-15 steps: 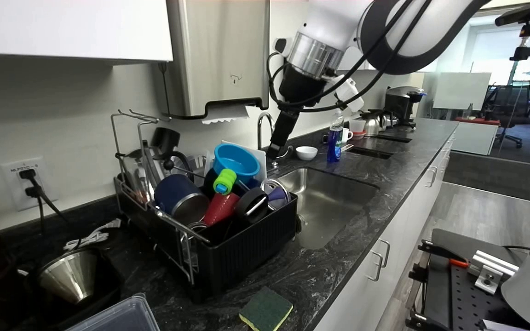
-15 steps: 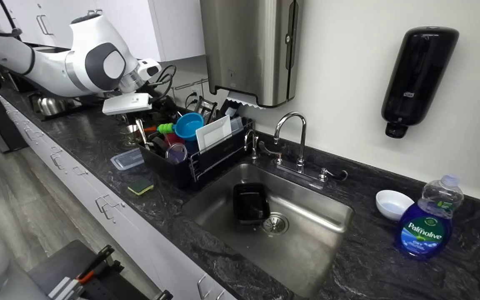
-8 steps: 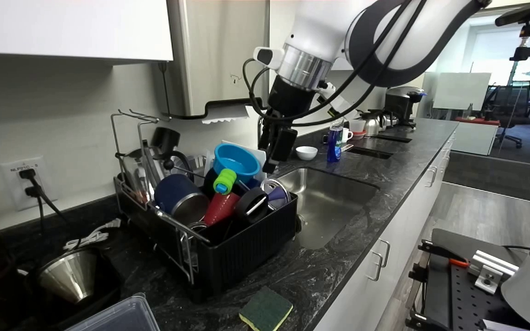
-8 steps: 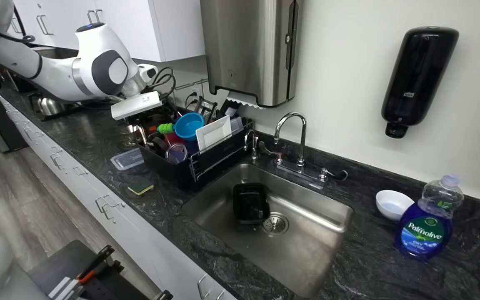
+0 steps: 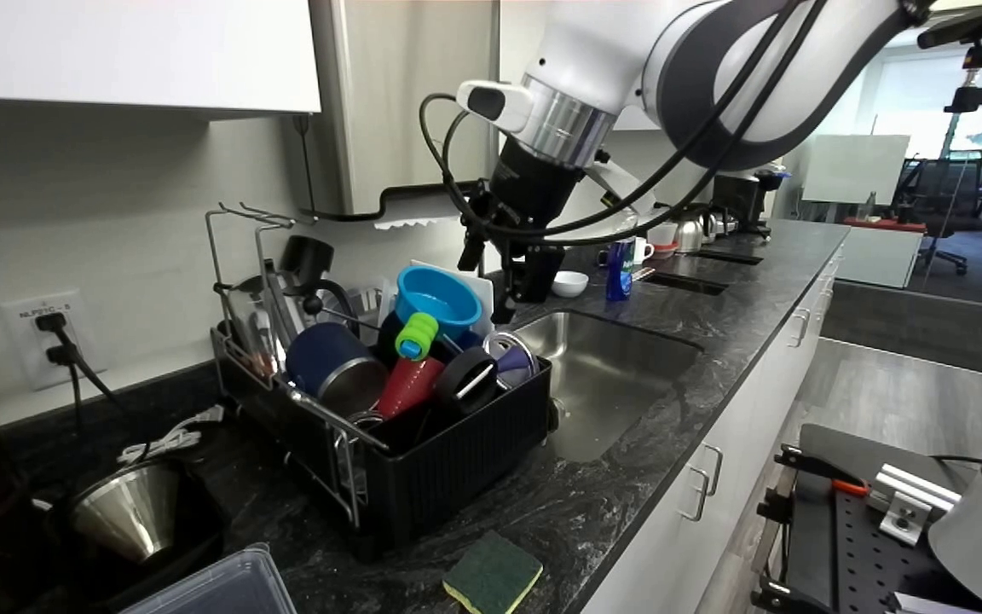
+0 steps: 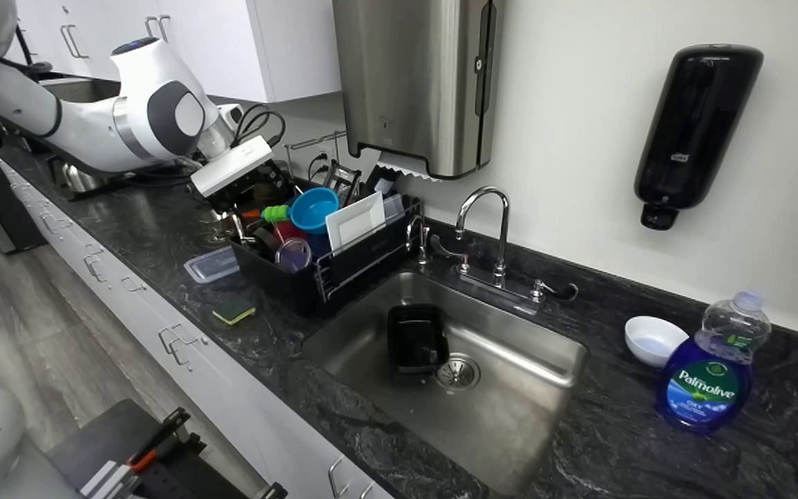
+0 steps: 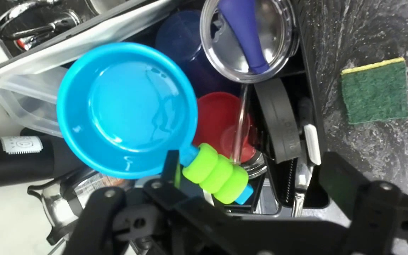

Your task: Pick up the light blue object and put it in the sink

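Light blue in colour, the pan (image 7: 128, 109), which I took for the task's object, lay in the rack (image 5: 474, 469), left of the sink (image 6: 503, 423) in both exterior views, so neither the picking up nor the putting down was done. It sat high there, hollow side up and tilted, near the plate (image 6: 356, 220), its green handle (image 7: 215, 173) just beside the red cup (image 7: 216, 118) in the wrist view. The gripper (image 7: 251, 166) had hold of nothing: its fingers (image 7: 171, 164) stood wide apart, and the wrist view showed the handle between them, nearer to one, though how high above it they were I could not tell. In an exterior view the arm (image 5: 576, 60) reached in from the right, the fingers just right of the pan, with no contact that I could make out. I judged the step to be the approach. Left to do were settling around the handle, closing on it, lifting the pan clear, carrying it right and letting go over the sink. A black tub (image 6: 416, 338) took up part of the sink's left side, beside the drain (image 6: 459, 372), so the pan would probably go best to its right.
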Controlling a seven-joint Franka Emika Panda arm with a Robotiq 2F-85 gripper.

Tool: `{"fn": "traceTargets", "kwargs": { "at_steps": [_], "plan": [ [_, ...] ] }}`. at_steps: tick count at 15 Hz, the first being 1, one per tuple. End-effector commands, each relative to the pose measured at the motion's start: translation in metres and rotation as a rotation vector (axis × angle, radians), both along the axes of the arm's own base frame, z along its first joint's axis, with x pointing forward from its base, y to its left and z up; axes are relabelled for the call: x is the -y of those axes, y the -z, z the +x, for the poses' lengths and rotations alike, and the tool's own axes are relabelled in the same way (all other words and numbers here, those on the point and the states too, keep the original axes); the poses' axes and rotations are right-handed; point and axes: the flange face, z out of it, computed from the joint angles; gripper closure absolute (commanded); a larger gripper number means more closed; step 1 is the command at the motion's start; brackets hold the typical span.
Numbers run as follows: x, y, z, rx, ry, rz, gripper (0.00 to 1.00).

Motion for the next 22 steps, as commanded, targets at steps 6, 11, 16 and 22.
{"fn": "traceTargets", "kwargs": {
  "at_steps": [6, 11, 16, 22],
  "plan": [
    [-0.001, -0.002, 0.001, 0.016, 0.004, 0.000, 0.00],
    [-0.013, -0.001, 0.005, 0.025, -0.068, -0.004, 0.00],
    [-0.045, 0.004, 0.006, 0.068, -0.251, -0.034, 0.00],
    [-0.063, 0.020, 0.013, 0.142, -0.519, -0.068, 0.00]
  ]
}}
